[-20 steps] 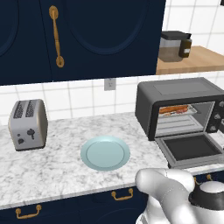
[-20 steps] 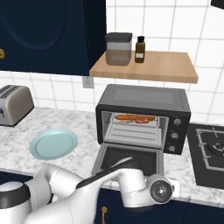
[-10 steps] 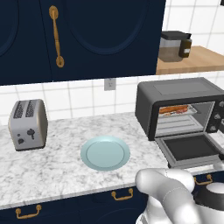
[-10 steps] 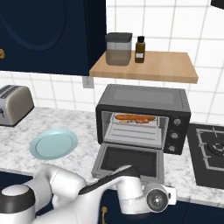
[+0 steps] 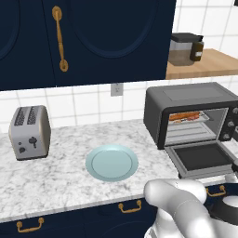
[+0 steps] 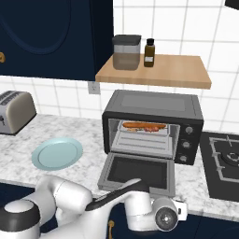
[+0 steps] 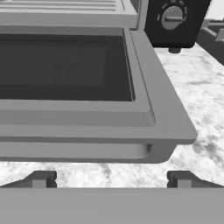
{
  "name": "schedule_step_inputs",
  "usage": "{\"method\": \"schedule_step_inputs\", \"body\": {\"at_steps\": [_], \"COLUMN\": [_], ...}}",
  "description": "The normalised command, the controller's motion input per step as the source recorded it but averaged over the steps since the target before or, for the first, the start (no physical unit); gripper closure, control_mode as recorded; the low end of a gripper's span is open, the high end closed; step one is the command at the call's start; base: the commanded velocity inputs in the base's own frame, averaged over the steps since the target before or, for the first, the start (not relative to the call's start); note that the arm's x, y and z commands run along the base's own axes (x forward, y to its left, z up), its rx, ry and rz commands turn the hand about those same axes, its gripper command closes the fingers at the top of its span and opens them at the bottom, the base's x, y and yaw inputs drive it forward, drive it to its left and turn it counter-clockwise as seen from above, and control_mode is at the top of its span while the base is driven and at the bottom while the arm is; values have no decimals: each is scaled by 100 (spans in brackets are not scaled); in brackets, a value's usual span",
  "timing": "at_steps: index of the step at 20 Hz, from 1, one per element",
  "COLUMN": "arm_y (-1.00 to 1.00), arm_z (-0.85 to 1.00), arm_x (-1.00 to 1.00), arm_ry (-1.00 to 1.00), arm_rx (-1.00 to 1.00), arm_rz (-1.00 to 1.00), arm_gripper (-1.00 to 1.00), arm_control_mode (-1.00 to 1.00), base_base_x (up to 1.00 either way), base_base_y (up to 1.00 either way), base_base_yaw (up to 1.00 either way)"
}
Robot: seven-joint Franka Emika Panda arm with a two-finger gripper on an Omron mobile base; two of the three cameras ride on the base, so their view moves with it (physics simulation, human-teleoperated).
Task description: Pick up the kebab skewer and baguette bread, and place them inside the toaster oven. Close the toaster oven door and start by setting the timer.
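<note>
The toaster oven [image 6: 154, 109] stands on the counter with its door [image 6: 137, 172] dropped flat. On its wire rack lie the golden baguette bread [image 6: 133, 124] and the reddish kebab skewer [image 6: 153, 127], close together; from the left they show as an orange-red strip [image 5: 186, 117]. My gripper [image 7: 111, 181] is open, low in front of the door's front edge. Its fingertips [image 7: 41, 179] stand wide apart just short of the bar handle [image 7: 74, 151], with nothing between them. A side knob [image 7: 171, 17] shows at the upper right.
A light blue plate [image 5: 111, 162] lies left of the oven and a silver toaster [image 5: 29, 131] stands further left. A stove [image 6: 224, 161] borders the oven on the right. Above hang a wooden shelf [image 6: 158, 72] with a jar and bottle, and dark cabinets.
My hand has sunk a little lower in front of the open door. The gripper stays open; the oven, food and plate have not moved.
</note>
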Motion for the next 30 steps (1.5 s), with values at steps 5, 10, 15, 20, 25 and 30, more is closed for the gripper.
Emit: {"method": "schedule_step_inputs", "body": {"at_steps": [5, 10, 15, 20, 25, 30], "arm_y": [0, 14, 2, 0, 0, 0], "arm_z": [-12, -26, -3, 0, 11, 5], "arm_x": [0, 0, 4, 8, 15, 8], "arm_ry": [-1, 0, 0, 0, 0, 0], "arm_rx": [0, 0, 1, 3, 0, 0], "arm_rz": [0, 0, 0, 0, 0, 0], "arm_gripper": [-100, -100, -100, -100, -100, -100], "arm_control_mode": [-100, -100, -100, -100, -100, -100], "base_base_x": [0, 0, 0, 0, 0, 0], "base_base_y": [0, 0, 0, 0, 0, 0], "base_base_yaw": [0, 0, 0, 0, 0, 0]}}
